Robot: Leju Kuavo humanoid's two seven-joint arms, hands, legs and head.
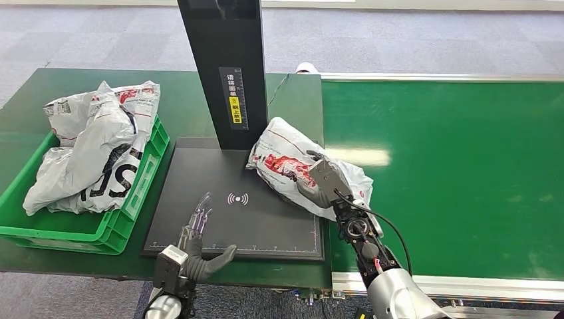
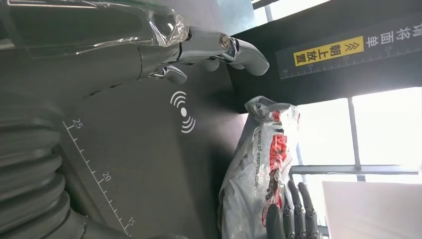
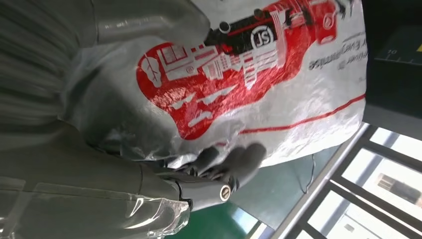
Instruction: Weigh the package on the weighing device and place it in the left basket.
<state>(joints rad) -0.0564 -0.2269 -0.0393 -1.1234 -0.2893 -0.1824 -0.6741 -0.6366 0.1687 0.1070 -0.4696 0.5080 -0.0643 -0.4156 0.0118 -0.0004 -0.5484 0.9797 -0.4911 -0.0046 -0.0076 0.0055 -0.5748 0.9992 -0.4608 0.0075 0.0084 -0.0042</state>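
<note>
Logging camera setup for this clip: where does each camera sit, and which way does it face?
Head view: high on the body, looking forward and down at the scale plate, green basket, conveyor; both arms show.
Left wrist view: behind the left hand, looking across the plate toward the package.
Right wrist view: behind the right hand, close on the package it grips.
All three share the package.

Ahead of your left hand's fingers (image 1: 198,222) the black scale plate (image 1: 199,199) lies bare up to the upright black post (image 1: 226,66). Beyond your right hand's fingertips (image 1: 318,174), the held package (image 1: 282,159) stands just beside that post. The green basket (image 1: 143,179), outboard of your left fingers, is heaped with bags (image 1: 93,146) above its rim.
</note>
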